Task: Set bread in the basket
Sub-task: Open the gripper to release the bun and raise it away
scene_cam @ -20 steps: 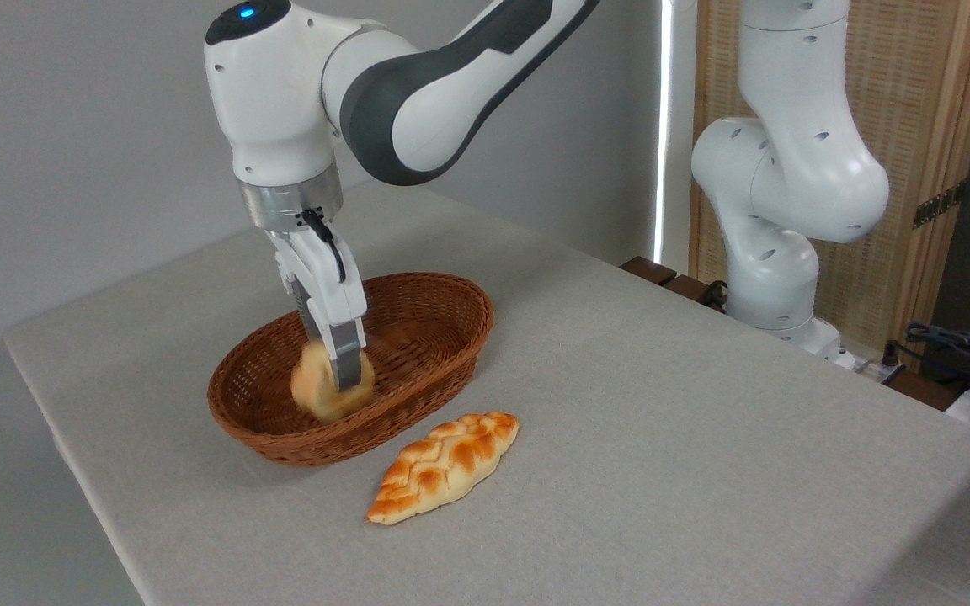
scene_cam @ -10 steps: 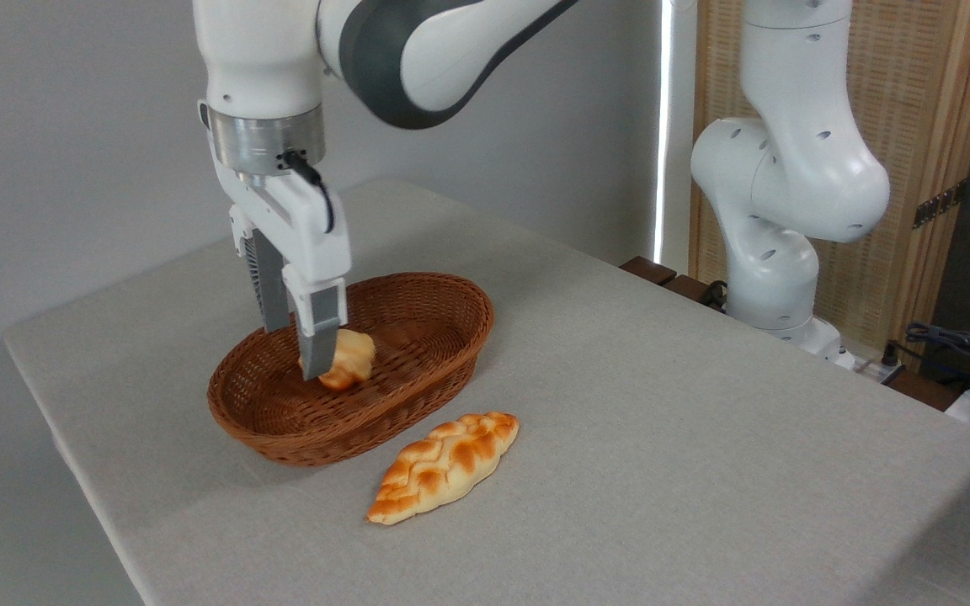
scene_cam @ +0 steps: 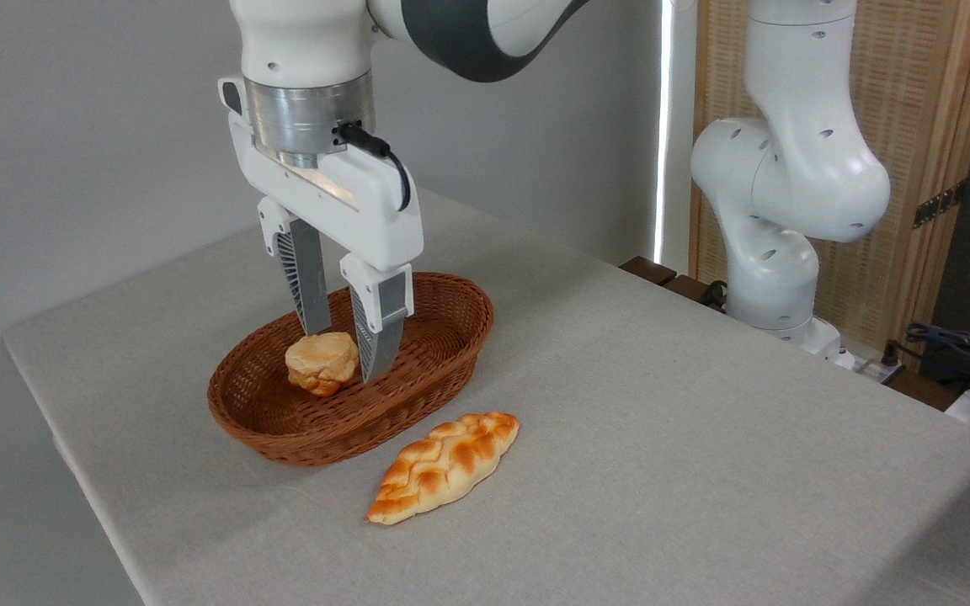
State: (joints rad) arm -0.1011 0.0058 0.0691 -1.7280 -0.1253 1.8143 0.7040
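The bread [scene_cam: 322, 362], a small round golden bun, lies inside the basket [scene_cam: 418, 389], a reddish-brown oval of woven wicker near the table's left side. My gripper [scene_cam: 343, 355] hangs over the basket's middle, open, with its grey fingers [scene_cam: 381, 326] pointing down. The bun sits low between and slightly in front of the fingertips, resting on the basket floor and free of the fingers.
A longer braided golden loaf [scene_cam: 443, 465] lies on the grey tablecloth just in front of the basket. The arm's white base [scene_cam: 775, 252] stands at the table's far right edge, with cables [scene_cam: 956, 345] beyond it. The table's left edge [scene_cam: 55, 421] runs close to the basket.
The gripper let go of the bun, which dropped onto the basket floor. The hand then rose, turned about its axis and shifted slightly right, with its fingers spread.
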